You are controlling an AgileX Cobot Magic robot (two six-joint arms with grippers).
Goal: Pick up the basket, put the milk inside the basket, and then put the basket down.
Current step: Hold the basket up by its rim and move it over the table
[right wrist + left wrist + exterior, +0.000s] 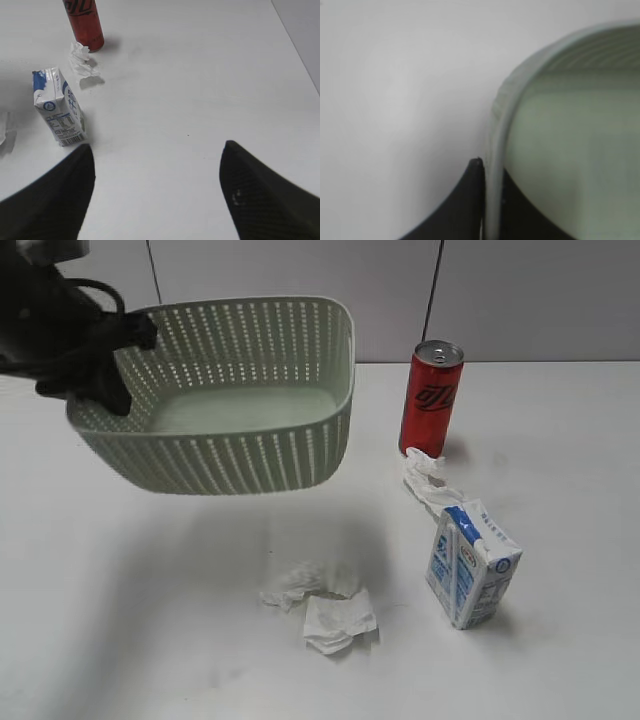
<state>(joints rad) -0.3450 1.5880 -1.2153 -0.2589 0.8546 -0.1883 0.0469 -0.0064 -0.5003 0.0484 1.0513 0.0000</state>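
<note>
Table [560,670]: white, milk [471,563] stands lower right.
Left hand [112,358]: pinches basket [250,400] rim, upper left, lifted.
Right hand [156,172]: wide open, empty.

Basket [235,400] airborne, tilted – milk [471,563] upright on table.

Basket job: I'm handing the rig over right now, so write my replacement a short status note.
Left tool: shut on the basket rim, holding it tilted above the table.
Right tool: open, empty, above bare table right of the milk.
Milk stands upright on the table, near the red can and crumpled tissues.
Done: basket picked up.
Left: grasp the milk, put it in the basket, set the basket down.
</note>
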